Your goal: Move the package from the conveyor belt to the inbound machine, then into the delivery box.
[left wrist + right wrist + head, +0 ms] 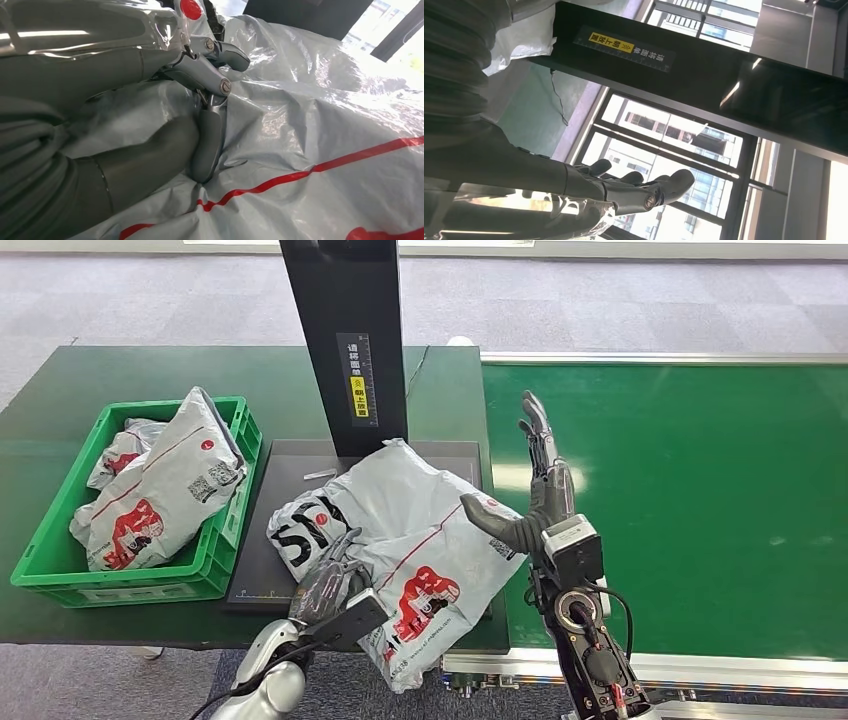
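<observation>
A grey plastic package (400, 530) with red and black print lies on the black plate of the inbound machine (290, 465), and its near end hangs over the table's front edge. My left hand (328, 582) rests on the package's near-left part. In the left wrist view the thumb and fingers of my left hand (165, 125) pinch a fold of the package (310, 125) film. My right hand (535, 495) stands upright at the package's right edge over the belt side, fingers stretched out and apart, thumb toward the package. My right hand (624, 187) holds nothing.
The machine's black post (345, 340) rises behind the package. A green crate (55, 530) on the dark table (90, 380) at the left holds several similar grey packages (165, 490). The green conveyor belt (700, 500) runs along the right.
</observation>
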Motion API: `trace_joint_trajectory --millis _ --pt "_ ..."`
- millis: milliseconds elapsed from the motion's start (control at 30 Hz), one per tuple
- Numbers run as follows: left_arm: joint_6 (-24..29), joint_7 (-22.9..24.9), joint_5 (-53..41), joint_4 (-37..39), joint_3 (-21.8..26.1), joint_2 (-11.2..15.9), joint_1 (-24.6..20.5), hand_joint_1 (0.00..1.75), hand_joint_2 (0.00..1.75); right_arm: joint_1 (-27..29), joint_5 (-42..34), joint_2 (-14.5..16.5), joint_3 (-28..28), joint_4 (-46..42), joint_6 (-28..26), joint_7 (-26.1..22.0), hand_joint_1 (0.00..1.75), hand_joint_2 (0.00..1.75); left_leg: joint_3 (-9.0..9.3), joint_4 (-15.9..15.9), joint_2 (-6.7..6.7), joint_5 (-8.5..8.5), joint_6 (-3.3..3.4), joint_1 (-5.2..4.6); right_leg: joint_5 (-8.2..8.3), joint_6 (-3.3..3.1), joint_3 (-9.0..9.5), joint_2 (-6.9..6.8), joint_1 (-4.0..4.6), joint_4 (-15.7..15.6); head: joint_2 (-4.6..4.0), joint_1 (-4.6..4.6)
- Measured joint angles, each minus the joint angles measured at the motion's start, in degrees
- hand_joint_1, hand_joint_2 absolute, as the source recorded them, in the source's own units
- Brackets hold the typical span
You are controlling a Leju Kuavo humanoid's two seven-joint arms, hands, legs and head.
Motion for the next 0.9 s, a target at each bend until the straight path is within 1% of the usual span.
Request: trace_joint_trajectory --millis 33,67,100,200,300,500,633,800,900 --pt "-0.16 -0.26 0.24 0.08 0.02 0.0 -0.06 1.24 1.75 0.0 0.04 0.0 0.0 0.0 0.01 0.04 0.0 1.75 0.02 0.0 0.0 0.0 0.0 0.0 0.0 0.0 0.02 0.0 0.0 0.0 0.0 0.0" --pt "-0.25 -0.53 0.51 0.15 0.04 0.0 -0.13 1.45 1.75 0.01 0.07 0.0 0.0 0.0 0.02 0.07 0.0 1.75 0.03 0.0 -0.01 0.0 0.0 0.0 0.0 0.0 0.03 -0.01 0.0 0.0 0.0 0.01" --pt "-0.3 -0.85 0.74 0.23 0.07 0.0 -0.21 1.53 1.75 0.01 0.13 -0.01 0.0 0.0 0.05 0.08 0.0 1.75 0.04 0.0 -0.01 0.0 0.0 0.0 0.0 0.0 0.04 -0.01 0.0 0.0 0.0 0.0" --pt "-0.29 -1.65 1.38 0.32 0.22 0.0 -0.38 1.69 1.75 0.03 0.34 -0.03 0.0 0.0 0.15 0.12 0.0 1.75 0.06 0.0 0.0 0.0 0.0 0.0 0.0 0.0 0.07 -0.01 0.0 0.0 0.0 0.0" --pt "0.02 -2.52 2.0 0.34 0.43 -0.01 -0.48 1.75 1.75 0.03 0.41 -0.05 0.0 0.0 0.18 0.17 0.0 1.75 0.08 0.0 0.0 0.0 0.0 0.0 0.0 0.0 0.07 0.0 0.0 0.0 0.0 0.0" --pt "0.66 -3.75 2.86 0.34 0.66 -0.04 -0.73 1.75 1.75 0.02 0.43 -0.1 0.0 0.0 0.3 0.24 0.0 1.75 0.07 0.0 0.0 0.0 0.0 0.0 0.0 0.0 0.07 0.0 0.0 0.0 0.0 -0.01" --pt "1.91 -5.59 3.99 0.31 0.7 -0.1 -0.72 1.75 1.75 0.02 0.41 -0.15 0.0 0.0 0.37 0.24 0.0 1.75 0.07 0.0 0.0 0.0 0.0 0.0 0.0 0.0 0.06 0.0 0.0 0.0 0.0 0.0" --pt "6.57 -9.2 4.88 -1.28 0.83 -0.02 0.11 1.75 1.75 0.07 0.4 -0.39 0.0 0.0 0.81 0.23 0.0 1.75 0.06 0.0 0.0 0.0 0.0 0.0 0.0 0.0 0.02 0.01 0.0 0.0 0.0 0.0" --pt "11.47 -12.23 4.52 -4.32 0.95 0.18 1.09 1.75 1.75 0.43 0.22 -0.8 -0.05 -0.17 0.93 0.1 0.0 1.75 0.01 0.0 0.0 0.0 0.0 0.01 0.0 0.0 -0.03 0.01 0.01 0.0 0.0 0.0"
